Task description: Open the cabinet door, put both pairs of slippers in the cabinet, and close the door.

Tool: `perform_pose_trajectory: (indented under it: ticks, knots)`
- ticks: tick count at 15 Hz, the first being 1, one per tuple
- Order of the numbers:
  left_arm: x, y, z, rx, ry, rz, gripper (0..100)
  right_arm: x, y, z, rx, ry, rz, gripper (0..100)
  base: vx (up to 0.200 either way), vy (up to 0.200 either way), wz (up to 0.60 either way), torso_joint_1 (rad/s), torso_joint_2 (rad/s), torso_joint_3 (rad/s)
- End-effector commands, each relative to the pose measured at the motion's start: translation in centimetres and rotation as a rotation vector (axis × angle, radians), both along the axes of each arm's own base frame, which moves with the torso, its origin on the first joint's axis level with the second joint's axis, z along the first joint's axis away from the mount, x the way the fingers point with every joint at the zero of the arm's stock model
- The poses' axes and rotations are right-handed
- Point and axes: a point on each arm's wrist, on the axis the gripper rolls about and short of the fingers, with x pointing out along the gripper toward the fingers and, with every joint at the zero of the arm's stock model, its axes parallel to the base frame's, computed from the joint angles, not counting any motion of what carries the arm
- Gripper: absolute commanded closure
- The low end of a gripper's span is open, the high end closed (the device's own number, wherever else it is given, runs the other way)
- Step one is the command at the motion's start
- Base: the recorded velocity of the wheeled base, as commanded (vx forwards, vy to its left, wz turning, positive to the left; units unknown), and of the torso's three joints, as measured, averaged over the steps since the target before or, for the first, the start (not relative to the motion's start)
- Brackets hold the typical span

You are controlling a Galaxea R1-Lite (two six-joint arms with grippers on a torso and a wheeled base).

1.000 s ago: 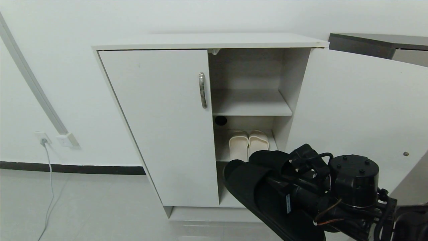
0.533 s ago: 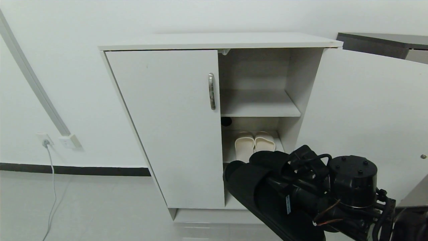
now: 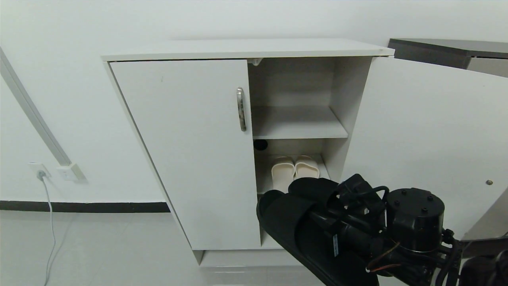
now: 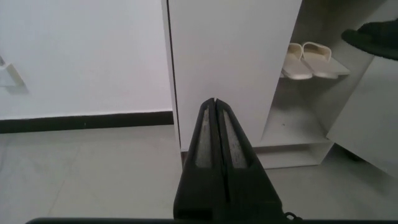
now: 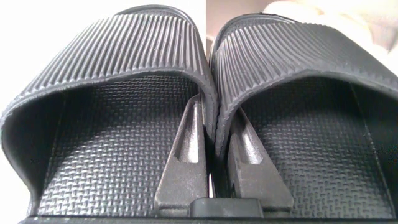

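Black slippers sit side by side in the right gripper, which is clamped on their two inner walls, just before the cabinet's open half. White slippers lie on the middle shelf; the door stands wide. The left gripper is pressed together, empty, low before the cabinet. Stowing the second pair looks to be the step; next, carry them onto the bottom shelf and let go.

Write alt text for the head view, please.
The right gripper holds a pair of black slippers before a white cabinet whose right door stands open. On its middle shelf sit cream slippers; the left door is shut.
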Motion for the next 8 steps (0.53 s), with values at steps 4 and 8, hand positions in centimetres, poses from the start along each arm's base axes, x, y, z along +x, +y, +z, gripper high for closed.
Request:
perform_pose_trajectory:
  ticks: [4, 8]
  knots:
    - [0.0, 0.0, 0.0, -0.005, 0.000, 0.001, 100, 1.1, 1.8, -2.0, -0.040, -0.032, -0.111, 100, 0.000, 0.000, 0.00, 0.000, 0.00, 0.000]
    - [0.0, 0.0, 0.0, -0.005, 0.001, 0.001, 100, 3.7, 6.2, -3.6, -0.054, -0.083, -0.333, 100, 0.000, 0.000, 0.00, 0.000, 0.00, 0.000]
